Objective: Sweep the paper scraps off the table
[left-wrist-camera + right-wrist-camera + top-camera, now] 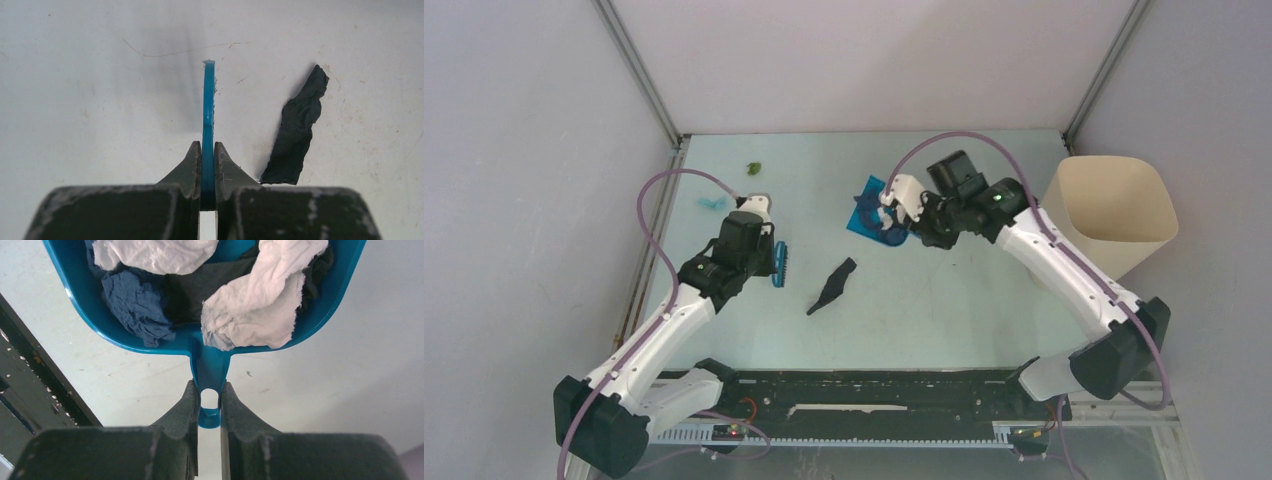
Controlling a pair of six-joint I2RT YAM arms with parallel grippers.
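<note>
while grey walls [524, 150] enclose it, the table [944, 310] bears paper scraps [832, 286].

Pale grey walls [854, 60] are enclosing three sides; two metal corner posts [639, 72] are rising at the back; a cream bin [1114, 205] is standing at right.

My right gripper [209, 392] clamps the blue plastic dustpan [210, 360] by its handle, crumpled white, navy and black paper scraps [252, 312] piled inside, pale table [350, 370] beneath.
</note>
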